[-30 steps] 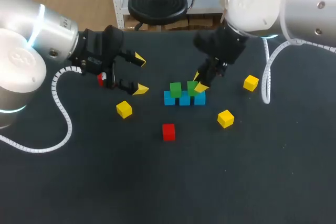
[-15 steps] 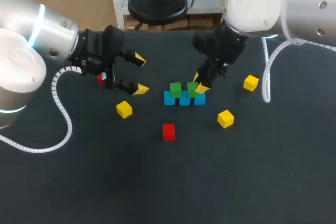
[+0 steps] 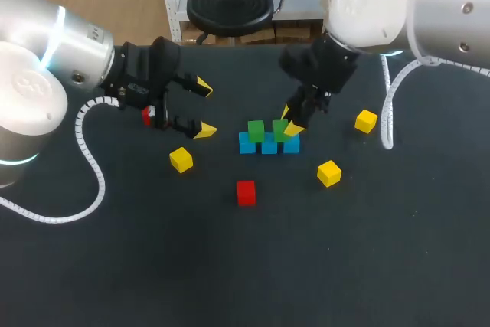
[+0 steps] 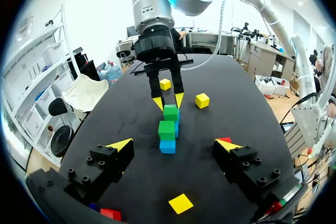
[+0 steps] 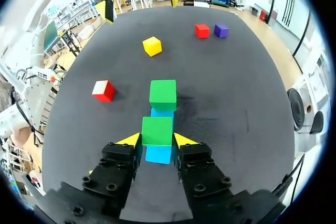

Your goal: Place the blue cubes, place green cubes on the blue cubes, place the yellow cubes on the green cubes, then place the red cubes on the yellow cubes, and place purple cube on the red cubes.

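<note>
Three blue cubes lie in a row at the table's middle. One green cube rests on top of the row's left part. My right gripper is shut on a second green cube, which sits on the blue cubes at the right part. My left gripper hangs open and empty to the left of the row, seen wide apart in its own wrist view. A purple cube and a red cube lie beyond it.
Yellow cubes lie at the front left, front right and right. A red cube sits in front of the row. Another red cube peeks out behind my left gripper.
</note>
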